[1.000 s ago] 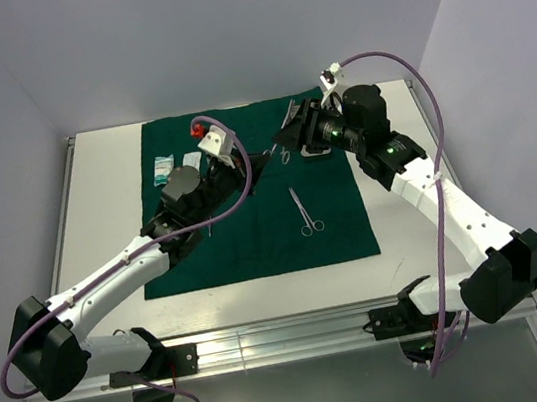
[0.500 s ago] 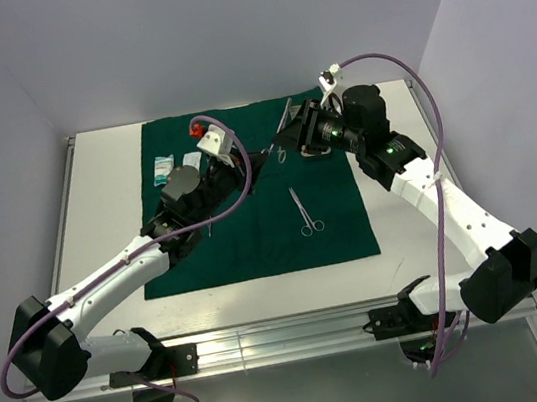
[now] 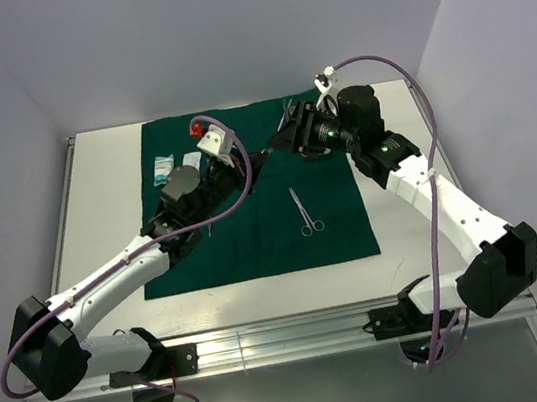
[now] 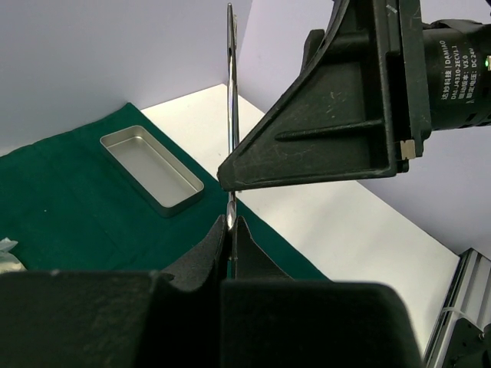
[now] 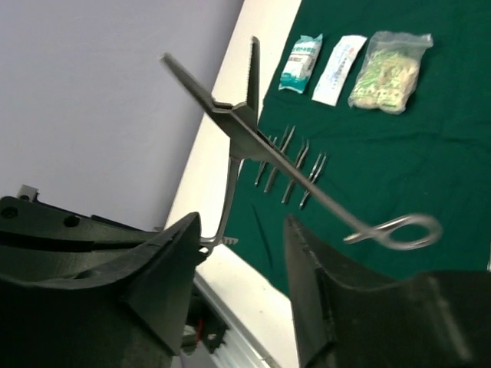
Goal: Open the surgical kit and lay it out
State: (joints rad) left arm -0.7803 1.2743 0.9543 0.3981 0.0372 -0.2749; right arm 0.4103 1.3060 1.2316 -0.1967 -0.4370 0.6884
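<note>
The white table (image 3: 109,215) carried a dark green cloth (image 3: 255,248) spread flat over its middle; bare white margins showed to the left, the right and along the near side, while the cloth's far edge ran close to the table's far edge. On the cloth lay three pale packets (image 5: 338,58) side by side near its far left corner; a row of slim steel instruments (image 5: 288,165) near them, perhaps four, though too small to count surely; a rectangular steel tray (image 4: 151,169), open side up; one scissors-like clamp (image 3: 304,212) alone toward the right.
</note>
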